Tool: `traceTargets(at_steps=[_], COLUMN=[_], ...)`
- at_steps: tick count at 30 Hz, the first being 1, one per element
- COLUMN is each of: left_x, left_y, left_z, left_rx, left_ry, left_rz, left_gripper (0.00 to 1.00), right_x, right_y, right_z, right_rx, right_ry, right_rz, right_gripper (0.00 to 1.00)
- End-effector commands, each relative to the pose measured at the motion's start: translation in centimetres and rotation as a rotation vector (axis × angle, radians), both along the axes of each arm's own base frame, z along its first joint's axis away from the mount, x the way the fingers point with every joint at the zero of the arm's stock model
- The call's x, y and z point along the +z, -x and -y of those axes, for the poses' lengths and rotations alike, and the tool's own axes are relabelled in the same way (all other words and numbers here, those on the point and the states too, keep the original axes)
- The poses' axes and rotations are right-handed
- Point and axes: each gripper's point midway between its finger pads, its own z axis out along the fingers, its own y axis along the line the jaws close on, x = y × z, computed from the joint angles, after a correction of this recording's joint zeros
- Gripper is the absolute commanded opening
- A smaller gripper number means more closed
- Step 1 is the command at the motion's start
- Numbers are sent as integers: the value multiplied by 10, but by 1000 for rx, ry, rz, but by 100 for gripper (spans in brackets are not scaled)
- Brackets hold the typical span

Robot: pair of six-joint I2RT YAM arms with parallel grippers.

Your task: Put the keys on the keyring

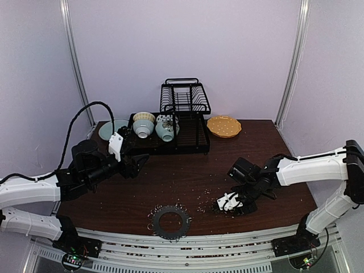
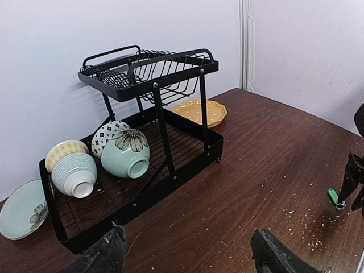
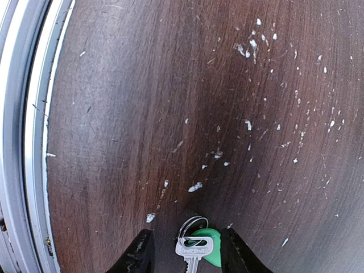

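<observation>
Bottom centre: small all-silver key (image 3: pixel 205 240) flat on dark wooden desk (image 3: pixel 142 114), straddled by spread right jaws, ungripped. Left jaws released, empty. Could skid on closing, thin and flat, away from dark grey loop-fringed keyring (image 1: pixel 169 222), lower centre.

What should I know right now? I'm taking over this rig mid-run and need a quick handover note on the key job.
Left gripper: open, empty, hovering over the table in front of the dish rack.
Right gripper: open, low on the table, fingers either side of the all-silver key; no grip visible.
Keyring: flat near the table's front edge, between the arms, apart from the key.
Done: right gripper lined up on the key.
Left: grasp the key, carry it to the keyring, attach it.
</observation>
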Motion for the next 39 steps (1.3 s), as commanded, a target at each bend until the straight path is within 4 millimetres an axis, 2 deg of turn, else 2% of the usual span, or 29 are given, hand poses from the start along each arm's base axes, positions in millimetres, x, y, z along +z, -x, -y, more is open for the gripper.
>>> traceTargets(at_steps=[1, 9, 17, 25, 28, 29, 32, 35, 36, 39], left_x=[13, 10, 12, 12, 11, 10, 11, 13, 15, 18], left_y=[-4, -5, -5, -5, -4, -4, -4, -2, -1, 3], left_z=[1, -1, -3, -3, -2, -2, -1, 0, 1, 7], left_rx=[7, 16, 24, 23, 21, 20, 13, 0, -8, -52], left_ry=[25, 17, 17, 16, 14, 14, 14, 19, 21, 26], left_rz=[49, 50, 58, 62, 61, 62, 63, 66, 70, 79], left_gripper=[79, 79, 79, 79, 79, 79, 79, 79, 79, 79], right_x=[-10, -16, -23, -23, -21, -19, -8, 18, 30, 87], right_y=[2, 4, -9, -8, -8, -8, -11, -18, -20, -20], right_z=[7, 13, 12, 15, 14, 12, 3, -12, -18, -47], right_rx=[1, -17, -84, -97, -99, -102, -124, -155, -161, -121], right_ry=[37, 64, 100, 122, 125, 117, 75, -25, -75, -300], right_rz=[-3, -11, 9, -1, -9, -15, -22, -28, -31, -47], right_gripper=[37, 28, 23, 11, 1, 0, 0, 0, 0, 0])
